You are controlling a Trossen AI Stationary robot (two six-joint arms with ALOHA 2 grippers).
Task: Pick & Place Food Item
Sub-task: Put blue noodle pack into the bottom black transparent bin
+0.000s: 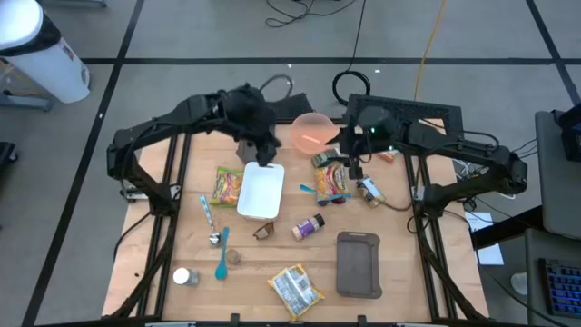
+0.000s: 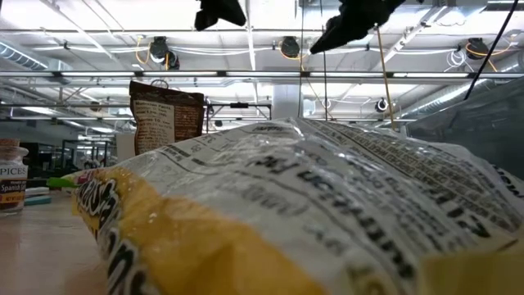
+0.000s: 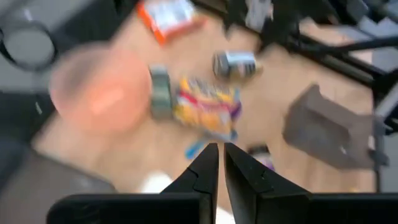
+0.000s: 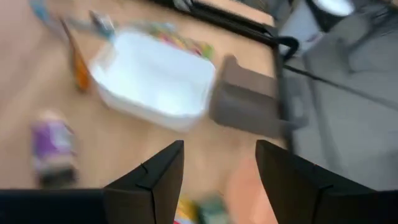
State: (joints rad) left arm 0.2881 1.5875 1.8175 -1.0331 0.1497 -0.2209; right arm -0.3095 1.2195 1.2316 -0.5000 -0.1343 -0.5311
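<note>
- Broadly, the wooden table (image 1: 182,245) carries everything, and the white rectangular tray (image 1: 261,189) near its middle serves as the landmark for the rest.
- Left arm: the left gripper (image 1: 264,153) hangs high above the tray's far end, fingers nearly together with a thin slit between them and nothing held.
- Right arm: the right gripper (image 1: 354,166) hovers to the tray's right, fingers spread apart and empty.
- Likely target, as a judgement: the colourful snack packet (image 1: 330,183), lying flat just right of the tray, long axis running roughly away from the near edge. It sits almost under the right gripper, so that arm is the nearer one; the left would have to cross over the tray.
- Other food lies about: a yellow-green packet (image 1: 226,186) touching the tray's left side, and a crinkled bag (image 1: 295,288) well toward the near edge.
- Hard to make out: both wrist views are smeared, and the low view is mostly blocked by that crinkled bag, so which item is meant stays uncertain.
</note>
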